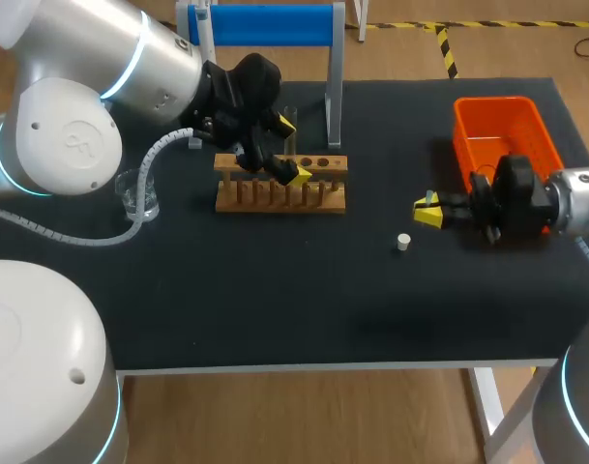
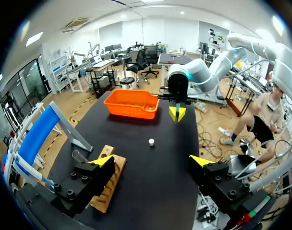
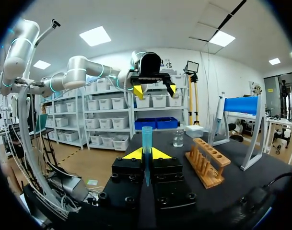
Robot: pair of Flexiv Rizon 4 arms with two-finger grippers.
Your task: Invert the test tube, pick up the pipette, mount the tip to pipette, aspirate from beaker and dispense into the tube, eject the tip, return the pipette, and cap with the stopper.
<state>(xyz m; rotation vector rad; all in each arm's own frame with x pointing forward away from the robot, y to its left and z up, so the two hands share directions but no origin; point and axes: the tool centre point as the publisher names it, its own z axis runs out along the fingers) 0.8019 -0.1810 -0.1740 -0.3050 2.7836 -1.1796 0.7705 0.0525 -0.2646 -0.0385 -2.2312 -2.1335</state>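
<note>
Left arm [image 1: 62, 135] is nearest us. Its jaws hang released over the middle of the wooden rack [image 1: 279, 198], at 11 o'clock on the desk [image 1: 275, 300]. We read that as lining up on the test tube [image 2: 81, 155]. The tube is clear glass just beside one finger, outside the gap, not grasped. Whether it sits in a rack hole we cannot tell.

Beaker [image 1: 139, 193] is at 9 o'clock of the rack, close by, we guess to keep the aspirate trip short. Blue stand [image 1: 265, 24] is at 12 o'clock with the pipette [image 3: 217, 120] hanging on it, not yet picked up. Stopper [image 1: 402, 243] lies loose at 4 o'clock of the rack, well apart from it, probably parked for the last step.

Right arm [image 1: 565, 203] comes in at 3 o'clock, jaws clenched on the pipette tip [image 3: 146, 143]. The tip is blue, upright, wide end up, likely so the pipette can push down into it. Orange bin [image 1: 492, 100] is at 1 o'clock of those jaws, probably for the ejected tip.

Counts:
- One each of tube, beaker, pipette, tip, stopper, rack, stand and bin.
- Two arms.
- Three rack holes showing, the rest hidden.
</note>
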